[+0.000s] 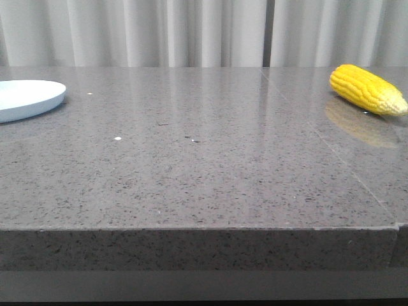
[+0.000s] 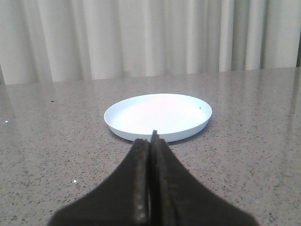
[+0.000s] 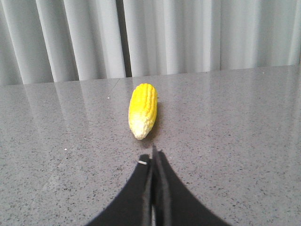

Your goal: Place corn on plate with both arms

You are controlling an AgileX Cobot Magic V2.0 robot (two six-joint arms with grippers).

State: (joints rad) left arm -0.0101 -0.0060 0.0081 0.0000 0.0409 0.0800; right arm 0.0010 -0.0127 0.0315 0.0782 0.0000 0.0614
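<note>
The bright yellow corn (image 1: 366,88) lies on the table at the far right of the front view, its pale tip towards the right edge. In the right wrist view the corn (image 3: 143,109) lies just beyond my right gripper (image 3: 153,155), pale tip nearest the fingers; that gripper is shut and holds nothing. The pale blue-white plate (image 1: 38,99) sits at the far left, partly cut off by the frame. In the left wrist view the plate (image 2: 141,132) is whole and bare, just beyond my left gripper (image 2: 151,140), which is shut on nothing. Neither gripper shows in the front view.
The grey speckled stone table (image 1: 204,172) has a seam (image 1: 344,162) running along its right side and a front edge (image 1: 204,228) close to the camera. Pale curtains (image 1: 191,32) hang behind the table.
</note>
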